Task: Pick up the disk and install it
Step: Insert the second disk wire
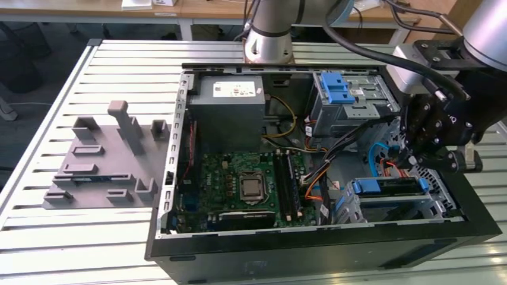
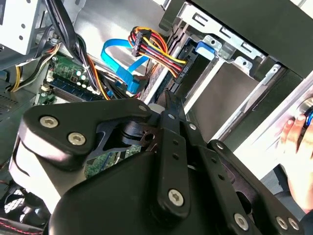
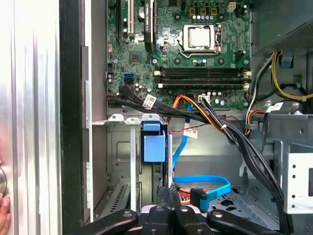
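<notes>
The disk (image 1: 386,187) sits edge-up in a drive bay at the front corner of an open computer case (image 1: 317,237) on a slatted table (image 1: 47,89), in the exterior view, its blue bracket facing up. The gripper (image 1: 412,159) hangs just above and to the exterior view's right of it (nothing is visibly held). A grey power-supply box (image 1: 230,101) and a green motherboard (image 1: 237,184) lie further left in the case.

In the second wrist view, the gripper's black fingers (image 2: 172,117) come together at the tips near a blue cable (image 2: 122,66); a person's hand (image 2: 298,147) shows beside the case.

In the first wrist view, the closed fingers (image 3: 166,196) point at the disk's blue bracket (image 3: 154,147) in its bay.
</notes>
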